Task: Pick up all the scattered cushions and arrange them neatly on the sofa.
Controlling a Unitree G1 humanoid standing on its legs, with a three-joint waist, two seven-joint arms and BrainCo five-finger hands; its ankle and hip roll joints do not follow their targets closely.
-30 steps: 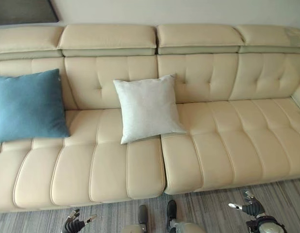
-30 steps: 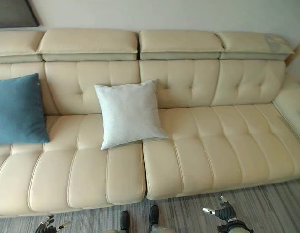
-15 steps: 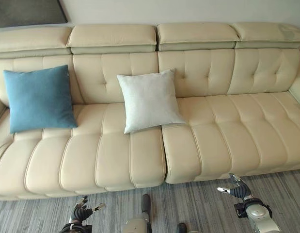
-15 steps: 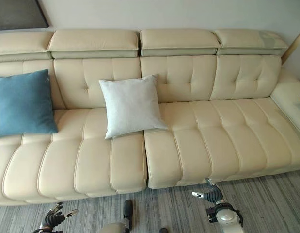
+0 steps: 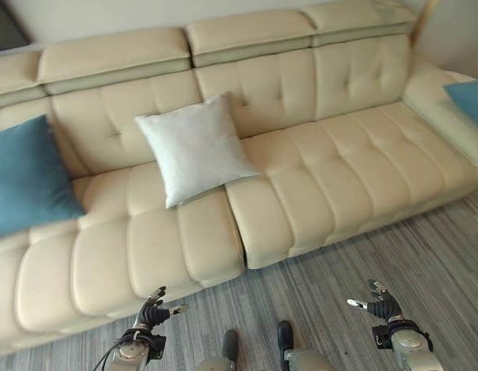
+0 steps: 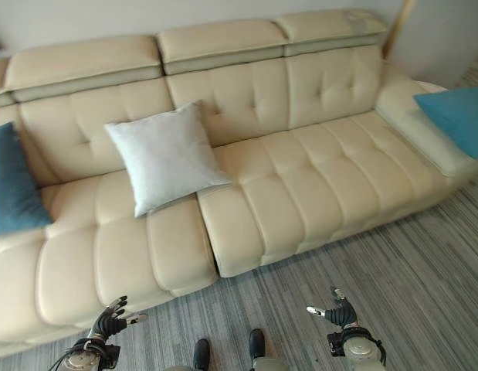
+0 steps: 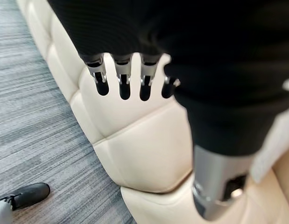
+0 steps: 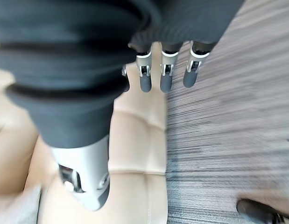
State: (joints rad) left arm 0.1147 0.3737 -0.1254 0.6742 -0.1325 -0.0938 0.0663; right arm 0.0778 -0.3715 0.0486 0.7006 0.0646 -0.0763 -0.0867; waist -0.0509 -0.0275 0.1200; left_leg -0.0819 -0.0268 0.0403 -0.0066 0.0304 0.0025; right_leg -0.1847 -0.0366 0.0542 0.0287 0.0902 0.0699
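A long cream sofa is seen across the head views, standing on a grey striped floor. Three cushions are found on it. A white cushion is propped tilted against the backrest near the middle of the sofa, its lower corner reaching the seam between two seat sections. A blue cushion is leaned against the backrest at the sofa's left end, partly cut off by the picture edge. A second blue cushion is laid on the side section at the far right end, well apart from the other two. Both hands are held low over the floor in front of the sofa, well apart from all the cushions and touching none of them. The left hand is seen just before the front edge of the left seat section; in its wrist view its fingers are stretched out straight in a row, with nothing held between them and the sofa's front edge showing past them. The right hand is held over bare floor, below the right half of the sofa; its fingers are likewise extended and relaxed, and nothing is grasped.
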